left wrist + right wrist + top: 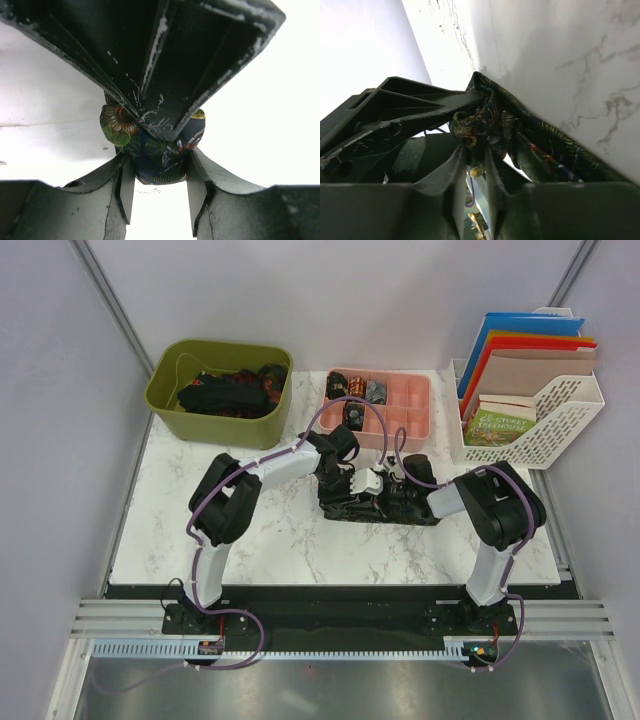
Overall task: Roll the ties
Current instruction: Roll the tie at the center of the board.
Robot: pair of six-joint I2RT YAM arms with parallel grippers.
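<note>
A dark patterned tie (333,508) lies across the middle of the marble table (260,550), and both grippers meet over it. In the left wrist view, my left gripper (160,161) is shut on the tie's (156,167) rolled end, pinched between both pads. My right gripper's black fingers (165,60) cross just above that roll. In the right wrist view, my right gripper (475,149) stands narrow, with the rolled fabric (470,131) caught at its fingertips. The tie's loose length (545,147) trails away over the table. From above, the left gripper (350,478) and right gripper (386,486) face each other.
An olive green bin (215,418) holding more dark ties stands at the back left. A pink compartment tray (410,420) with rolled ties in it sits behind the grippers. A white file rack (560,420) with folders and books stands at the back right.
</note>
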